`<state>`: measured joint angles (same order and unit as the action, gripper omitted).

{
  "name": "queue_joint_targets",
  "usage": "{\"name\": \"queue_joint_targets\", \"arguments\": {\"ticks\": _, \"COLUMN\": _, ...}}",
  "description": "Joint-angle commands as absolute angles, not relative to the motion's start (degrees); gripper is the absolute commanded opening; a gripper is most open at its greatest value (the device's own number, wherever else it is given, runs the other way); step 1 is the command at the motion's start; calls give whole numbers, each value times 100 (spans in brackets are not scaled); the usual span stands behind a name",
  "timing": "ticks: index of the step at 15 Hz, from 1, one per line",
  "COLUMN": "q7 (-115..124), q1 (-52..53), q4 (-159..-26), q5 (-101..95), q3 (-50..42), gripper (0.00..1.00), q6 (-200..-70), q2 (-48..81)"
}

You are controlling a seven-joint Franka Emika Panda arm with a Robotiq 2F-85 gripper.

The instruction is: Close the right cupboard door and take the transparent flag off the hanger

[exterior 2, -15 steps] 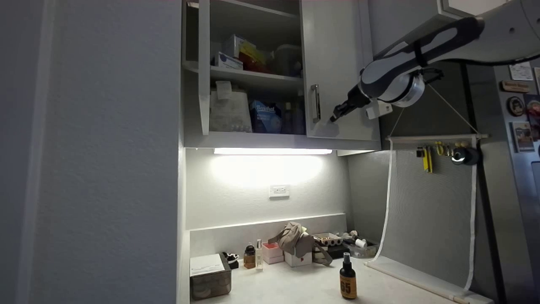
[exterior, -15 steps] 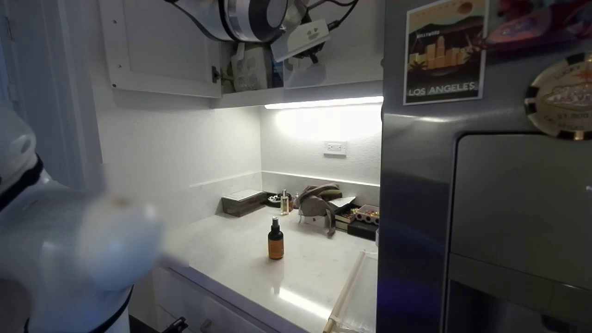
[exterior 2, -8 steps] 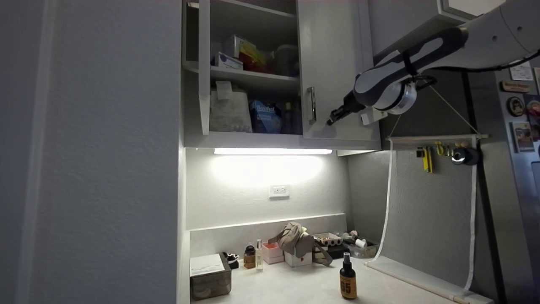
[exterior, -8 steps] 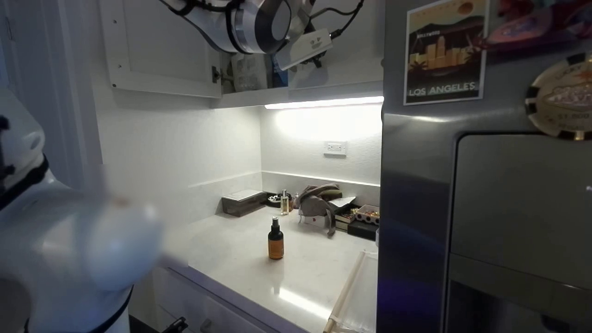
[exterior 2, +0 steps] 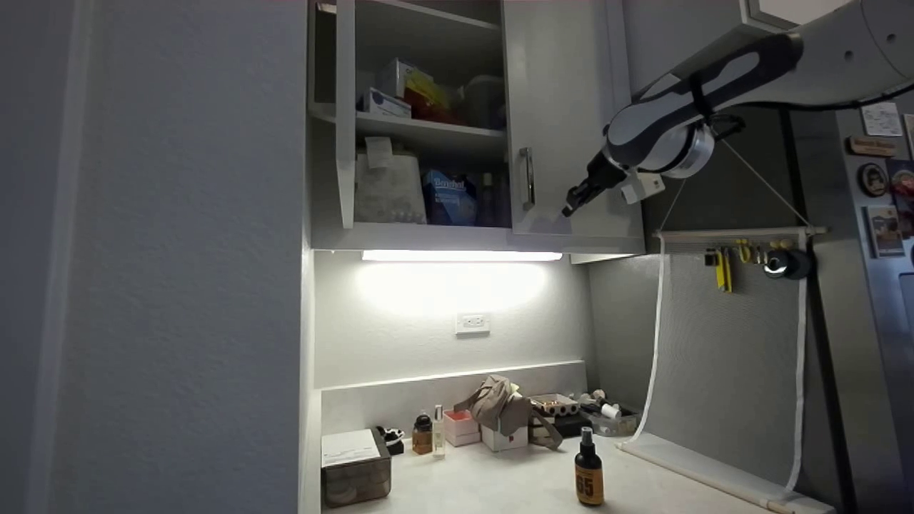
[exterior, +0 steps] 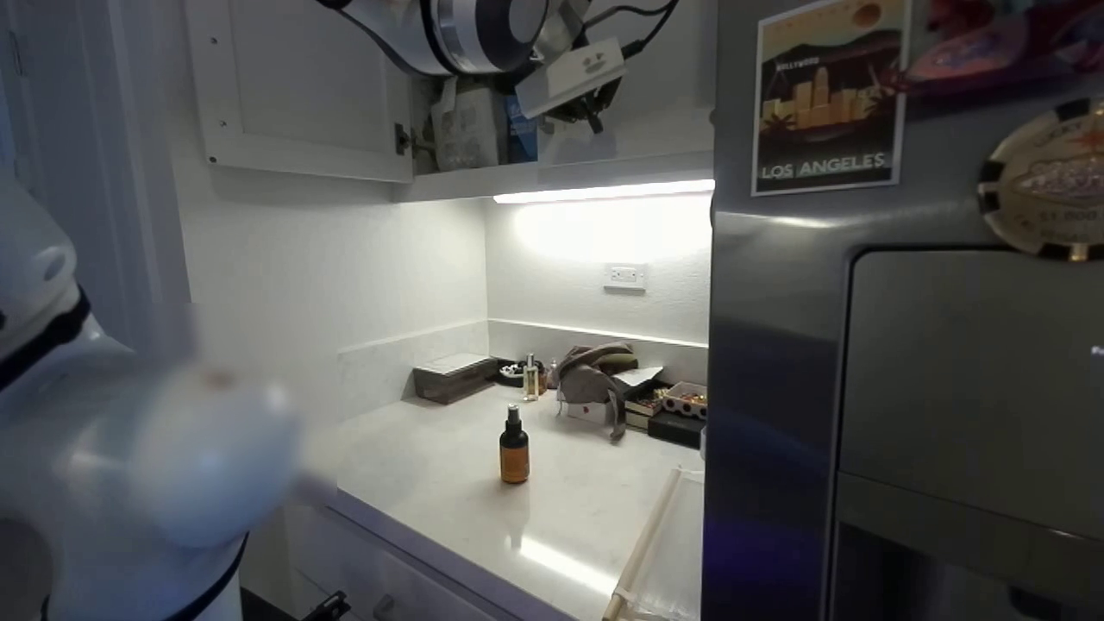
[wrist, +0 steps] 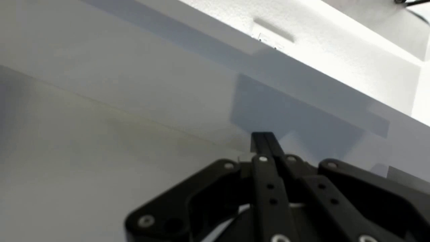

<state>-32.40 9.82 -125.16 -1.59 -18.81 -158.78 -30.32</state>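
Wrist view had the gripper (wrist: 264,134) clenched, its jaws pressed together on nothing; whether the tips touched the right cupboard door (exterior 2: 571,93) was hard to tell. That door, a stiff flat board, looked closed in an exterior view; any last push belonged on its face near the handle (exterior 2: 528,178). Well apart, the transparent flag (exterior 2: 735,357) hung from the hanger (exterior 2: 735,233), a thin bar, the sheet's lower end lying on the counter (exterior 2: 514,478). The flag would likely prove light, limp and easily creased, so the stiff bar seemed the place to grip. Against a second earlier, the door had swung further in and the gripper stood slightly farther from the handle.
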Motion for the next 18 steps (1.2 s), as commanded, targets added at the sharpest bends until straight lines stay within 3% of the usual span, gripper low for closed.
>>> {"name": "queue_joint_targets", "arguments": {"ticks": 1, "q7": -3170, "q1": 586, "q4": -11933, "q5": -416, "q3": -1532, "gripper": 0, "q6": -14355, "q2": -3102}}
{"name": "queue_joint_targets", "arguments": {"ticks": 18, "q7": -2537, "q1": -117, "q4": -8885, "q5": -3013, "q3": 219, "gripper": 0, "q6": -9201, "q2": -1947}}
